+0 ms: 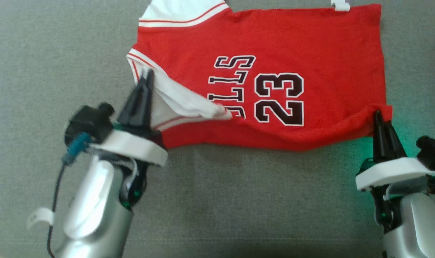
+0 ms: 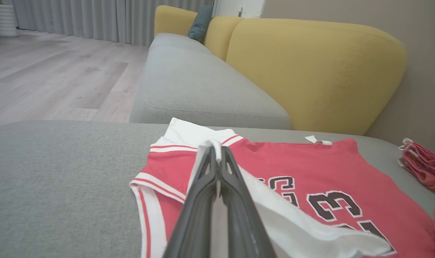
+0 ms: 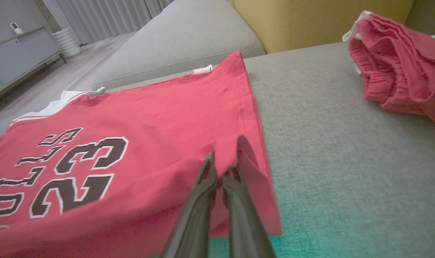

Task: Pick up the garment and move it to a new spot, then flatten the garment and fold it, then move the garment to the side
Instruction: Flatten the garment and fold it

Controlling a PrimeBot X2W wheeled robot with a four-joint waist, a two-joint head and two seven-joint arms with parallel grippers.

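Lying spread on the grey cushion [image 1: 217,200]: one red jersey [image 1: 260,50], white-trimmed, dark "23" and lettering, near edge rumpled. Left gripper [image 1: 148,77] pinches its white armhole fold; right gripper [image 1: 377,116] pinches its red hem corner. Crumpled red cloth [image 3: 400,71] on the same cushion, apart from the jersey.

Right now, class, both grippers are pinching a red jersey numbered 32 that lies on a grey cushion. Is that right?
Not quite: the jersey is numbered 23, not 32, as the right wrist view shows plainly. The rest stands: the left gripper and the right gripper both pinch it, and it lies on a grey cushion.
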